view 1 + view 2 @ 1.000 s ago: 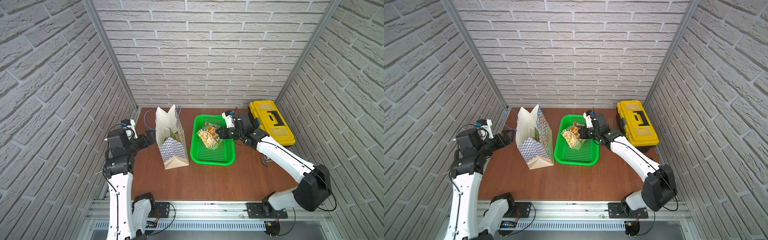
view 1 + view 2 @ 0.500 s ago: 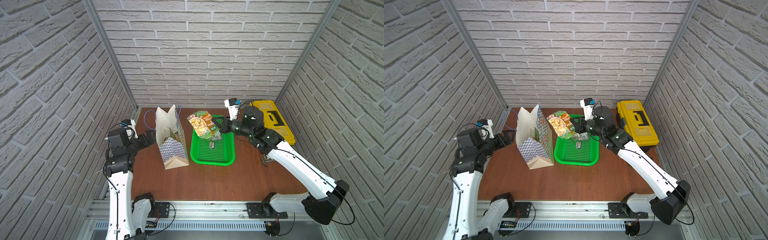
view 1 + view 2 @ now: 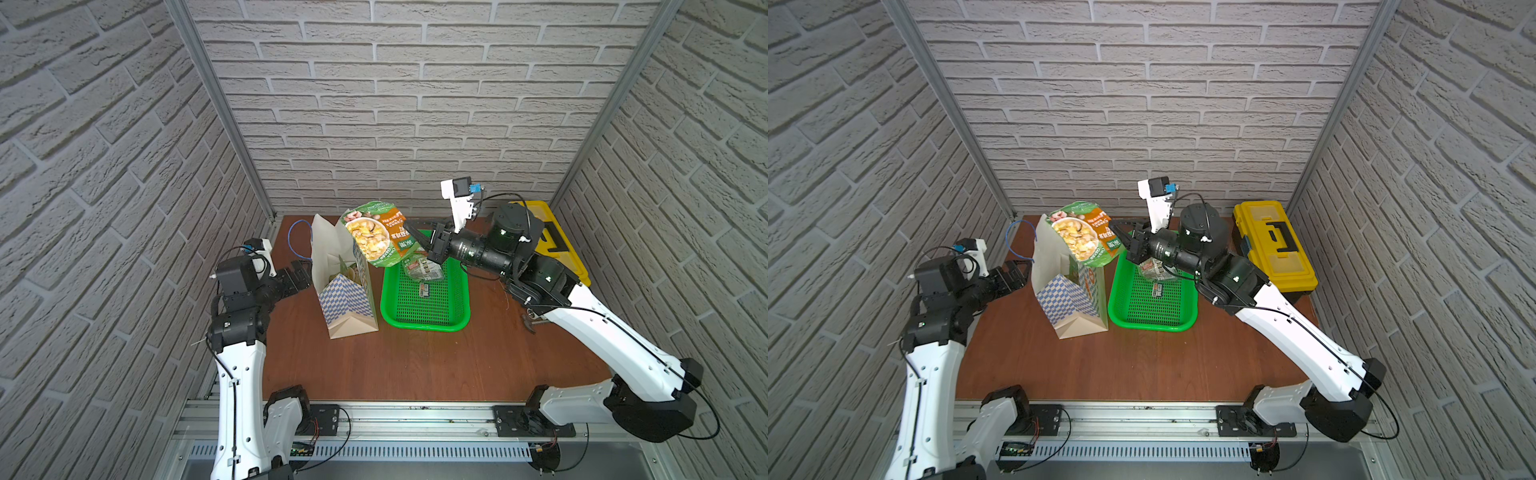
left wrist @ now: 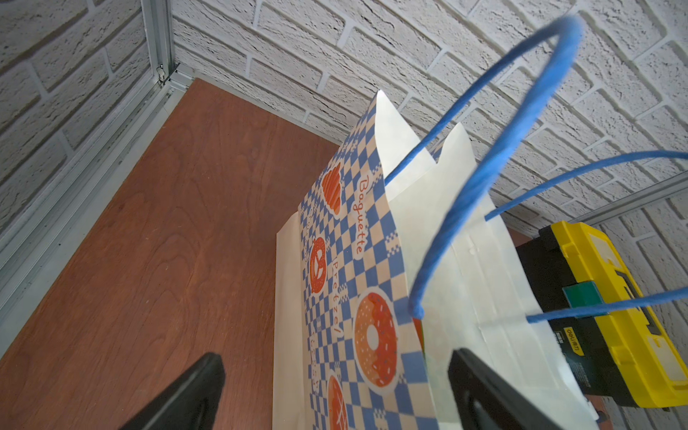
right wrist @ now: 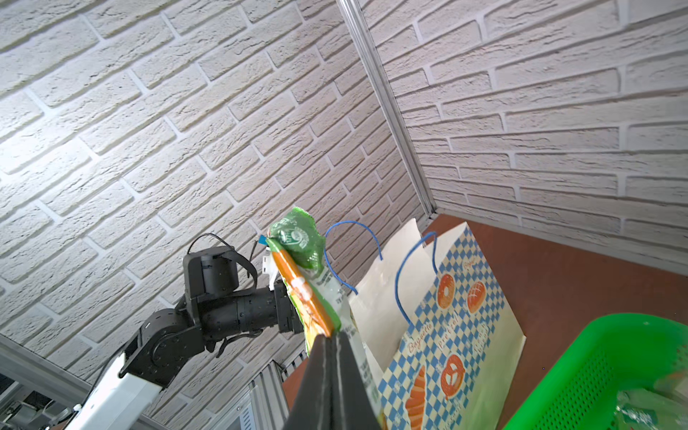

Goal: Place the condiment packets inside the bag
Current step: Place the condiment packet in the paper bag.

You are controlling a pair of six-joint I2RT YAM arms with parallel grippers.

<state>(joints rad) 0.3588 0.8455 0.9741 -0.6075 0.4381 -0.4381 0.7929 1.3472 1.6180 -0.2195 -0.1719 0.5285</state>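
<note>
The bag (image 3: pixel 347 297) is white with a blue-and-white check, orange pastry prints and blue cord handles (image 4: pixel 482 171). The packet (image 3: pixel 374 239) over the bag is green with an orange band and yellow food photo. The basket (image 3: pixel 424 326) beside the bag is bright green; the tabletop (image 3: pixel 415 365), reddish-brown woodgrain.

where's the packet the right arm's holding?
In both top views the packet is airborne, pinched in the right gripper, beside the bag at its open top, on its green basket side.

Robot lab booth: fake brick panels (image 3: pixel 415 104), aluminium posts (image 3: pixel 218 104), left arm (image 3: pixel 241 374) and right arm (image 3: pixel 615 345) bolted to a rail (image 3: pixel 415 419).
</note>
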